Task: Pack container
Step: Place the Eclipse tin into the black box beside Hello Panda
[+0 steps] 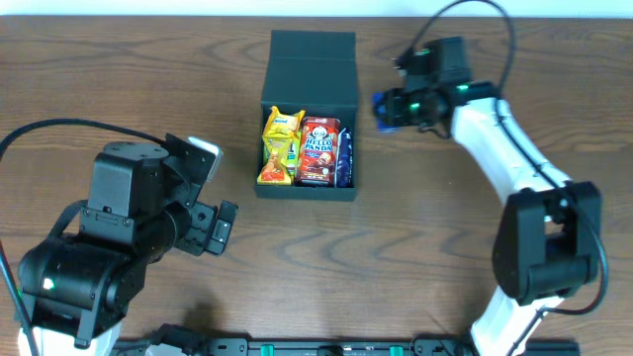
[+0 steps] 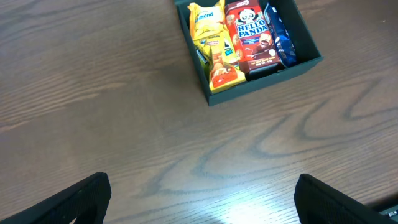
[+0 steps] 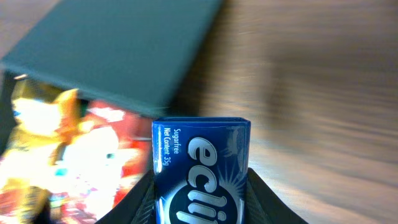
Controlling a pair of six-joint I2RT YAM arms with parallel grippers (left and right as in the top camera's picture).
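Note:
The dark container [image 1: 311, 61] stands at the back middle of the table with its flap lid thrown back. Inside lie a yellow snack pack [image 1: 280, 146], a red Hello Panda box [image 1: 319, 150] and a blue pack [image 1: 344, 160]. My right gripper [image 1: 391, 107] hovers just right of the container, shut on a blue Eclipse mint tin [image 3: 200, 162]. The right wrist view shows the container's lid [image 3: 118, 50] and the snacks to the left of the tin. My left gripper [image 2: 202, 199] is open and holds nothing, high over bare table, well in front of the container [image 2: 249, 87].
The left arm's bulk [image 1: 119, 227] fills the front left of the wooden table [image 1: 415, 247]. The right arm [image 1: 514, 168] runs from the front right up to the back right. A black rail [image 1: 326, 346] lines the front edge.

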